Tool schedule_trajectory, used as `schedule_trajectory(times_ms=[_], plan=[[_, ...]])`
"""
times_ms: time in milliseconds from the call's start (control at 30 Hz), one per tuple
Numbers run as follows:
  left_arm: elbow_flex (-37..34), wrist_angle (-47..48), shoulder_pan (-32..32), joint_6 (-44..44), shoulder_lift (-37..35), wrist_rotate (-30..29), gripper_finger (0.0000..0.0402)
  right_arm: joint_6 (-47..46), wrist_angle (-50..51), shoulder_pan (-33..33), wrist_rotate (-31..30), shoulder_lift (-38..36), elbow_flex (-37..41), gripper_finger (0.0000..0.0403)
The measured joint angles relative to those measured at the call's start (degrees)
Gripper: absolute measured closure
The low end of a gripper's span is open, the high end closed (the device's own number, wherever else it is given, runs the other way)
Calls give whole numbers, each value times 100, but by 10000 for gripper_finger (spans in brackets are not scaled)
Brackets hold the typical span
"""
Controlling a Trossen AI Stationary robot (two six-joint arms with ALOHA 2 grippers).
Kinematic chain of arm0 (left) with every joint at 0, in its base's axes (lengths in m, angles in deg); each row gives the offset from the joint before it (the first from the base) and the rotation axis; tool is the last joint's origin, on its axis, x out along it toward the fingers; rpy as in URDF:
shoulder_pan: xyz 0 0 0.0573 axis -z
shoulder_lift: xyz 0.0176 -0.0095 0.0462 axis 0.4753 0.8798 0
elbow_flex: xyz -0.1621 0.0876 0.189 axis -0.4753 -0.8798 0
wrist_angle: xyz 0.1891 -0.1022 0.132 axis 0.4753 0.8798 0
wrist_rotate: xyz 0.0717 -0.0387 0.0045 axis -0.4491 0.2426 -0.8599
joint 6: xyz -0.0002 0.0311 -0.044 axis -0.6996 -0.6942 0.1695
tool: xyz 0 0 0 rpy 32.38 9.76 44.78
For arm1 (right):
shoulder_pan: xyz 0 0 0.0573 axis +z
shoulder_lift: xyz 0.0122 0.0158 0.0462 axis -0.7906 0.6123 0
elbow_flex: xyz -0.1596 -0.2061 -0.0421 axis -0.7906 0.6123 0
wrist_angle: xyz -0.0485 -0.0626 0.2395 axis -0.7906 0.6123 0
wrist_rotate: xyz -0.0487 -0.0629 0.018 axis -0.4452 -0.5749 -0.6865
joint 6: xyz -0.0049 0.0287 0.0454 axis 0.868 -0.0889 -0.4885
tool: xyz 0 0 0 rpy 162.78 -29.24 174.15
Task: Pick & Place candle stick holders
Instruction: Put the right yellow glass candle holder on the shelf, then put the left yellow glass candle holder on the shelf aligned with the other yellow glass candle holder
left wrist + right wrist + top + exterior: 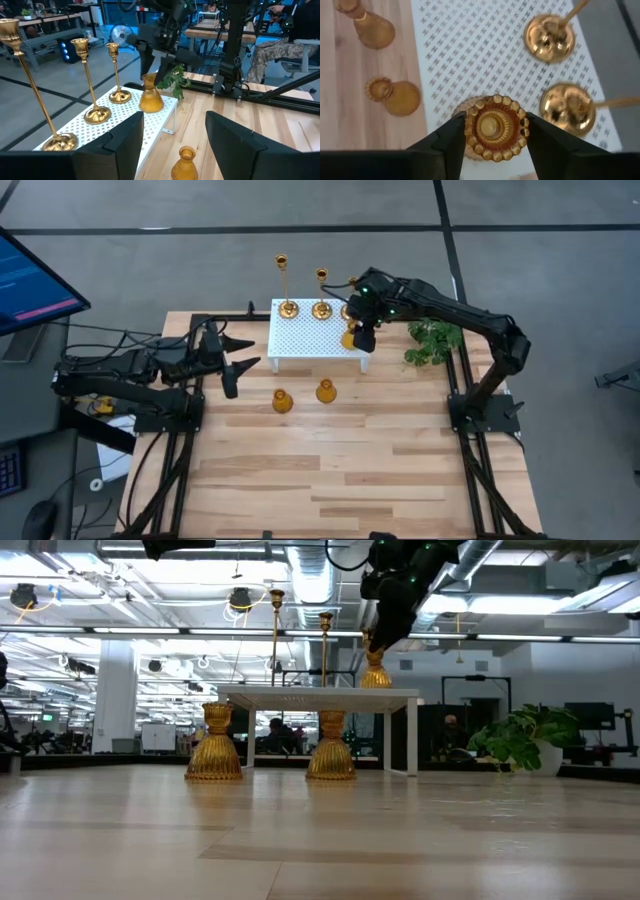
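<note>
right gripper [492, 131]: above the white perforated stand [300, 340], near its right front corner. Fingers sit either side of the scalloped rim of an amber holder [495, 127]. They look touching or nearly so, so I read it as clamped on the holder.

held holder: in the low view its base looks to rest on the stand top, right end. Can't tell whether it's fully seated or a hair above.

brass candlesticks: all three stand upright in a row along the stand's back edge: left one [287, 305], middle one [322, 306], third one [118, 94] mostly hidden under the right arm in the high view.

other amber holders: two are on the wooden table just in front of the stand, one [282, 401] towards the left, one [326, 391] beside it on the right. Both upright and apart from each other.

left gripper [172, 140]: parked over the table's left side, level with the stand's front edge, fingers spread wide, nothing in them.

plant [433, 340]: at the table's right edge, beside the stand and clear of the work.

step: my read is that the first amber holder is being placed on the stand, at or just before release.

next: confirm the base is flat on the perforated top, open the fingers, lift straight up so the rim isn't snagged. Then fetch the nearer table holder. Keep clear of the thin candlestick stems behind.
</note>
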Motion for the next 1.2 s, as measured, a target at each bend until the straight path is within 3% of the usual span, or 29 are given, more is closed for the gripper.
schedule_trajectory(times_ms=[167,633,900,1200], plan=[[0,0,0,-1,0,-2,188,0,-12,10,-19,9,-5,226],[0,-2,2,1,-2,0,188,46,53,-43,-17,23,-278,136],[0,-1,0,173,52,21,187,131,1372,-89,-192,-106,-1165,132],[2,82,0,311,866,234,161,-705,2680,91,-648,-1345,-1660,132]])
